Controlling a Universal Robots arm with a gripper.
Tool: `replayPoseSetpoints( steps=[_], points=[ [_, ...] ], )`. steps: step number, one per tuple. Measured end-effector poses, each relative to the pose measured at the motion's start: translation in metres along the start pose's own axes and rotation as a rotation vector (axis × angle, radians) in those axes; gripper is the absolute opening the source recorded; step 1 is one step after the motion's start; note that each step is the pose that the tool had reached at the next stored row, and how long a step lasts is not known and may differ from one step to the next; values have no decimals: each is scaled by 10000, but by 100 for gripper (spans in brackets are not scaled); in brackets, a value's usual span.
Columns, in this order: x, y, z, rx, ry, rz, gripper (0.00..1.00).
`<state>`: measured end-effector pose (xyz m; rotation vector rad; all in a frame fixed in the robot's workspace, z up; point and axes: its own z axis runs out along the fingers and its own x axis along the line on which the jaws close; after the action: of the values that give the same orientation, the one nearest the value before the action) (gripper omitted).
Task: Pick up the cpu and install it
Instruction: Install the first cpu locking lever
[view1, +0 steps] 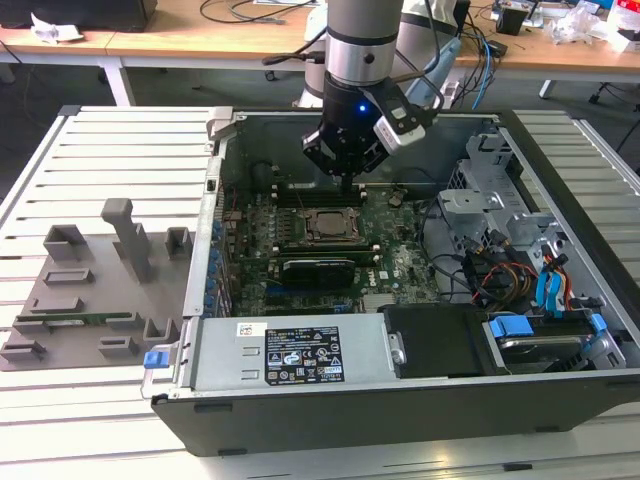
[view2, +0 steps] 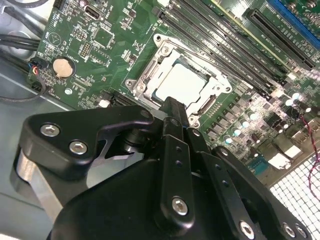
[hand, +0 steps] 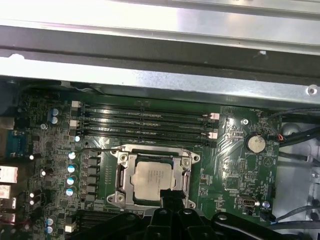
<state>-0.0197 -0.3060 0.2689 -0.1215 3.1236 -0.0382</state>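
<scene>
The arm (view1: 362, 40) is a thick silver-grey cylinder with a black band, ending in a black wrist lit by a small blue light. The gripper (view2: 172, 107) is matte black, built of jointed links fastened with silver screws, with a bare metal plate beneath.

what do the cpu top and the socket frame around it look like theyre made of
The cpu top looks like matte silvery-grey metal: flat, even and dull. The socket frame around it looks like brighter bare metal, probably stamped steel: shiny edges and screw heads at the corners. The gripper hovers beside it.
</scene>
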Motion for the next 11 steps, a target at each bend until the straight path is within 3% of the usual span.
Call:
replayPoseSetpoints(
  steps=[6, 11],
  points=[
    [-2, -2, -174, 1, -2, 1, 11],
    [-3, -3, -187, 2, -2, 1, 11]
  ],
)
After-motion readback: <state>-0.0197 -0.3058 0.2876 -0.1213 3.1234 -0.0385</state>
